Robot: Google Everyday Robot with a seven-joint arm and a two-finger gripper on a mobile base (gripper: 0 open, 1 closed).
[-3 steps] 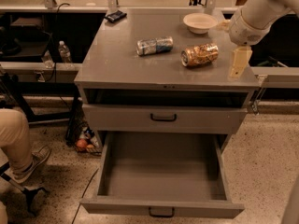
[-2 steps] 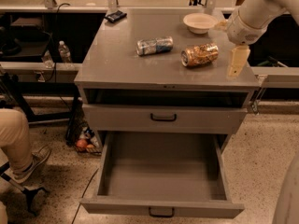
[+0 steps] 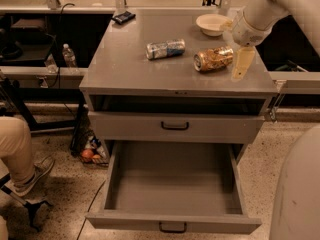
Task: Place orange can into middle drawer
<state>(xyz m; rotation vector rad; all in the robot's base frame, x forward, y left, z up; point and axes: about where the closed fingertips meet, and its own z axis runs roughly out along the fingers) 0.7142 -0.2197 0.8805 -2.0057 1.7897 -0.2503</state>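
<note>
Grey metal cabinet top [image 3: 125, 69], bearing a white bowl [image 3: 212, 24], a blue-and-silver can [image 3: 165, 49] and the orange can [image 3: 214, 59], which lies on its side near the right edge. The gripper [image 3: 241, 69] hangs just right of the orange can, carrying nothing; it is spread wide open. Below, the middle drawer [image 3: 172, 189] stands pulled out.

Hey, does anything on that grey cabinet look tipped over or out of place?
Yes. Both cans lie on their sides on the cabinet top: the orange can, which looks dented, and the blue-and-silver can left of it. The middle drawer stands pulled out. The gripper hangs just right of the orange can, not holding it.
</note>
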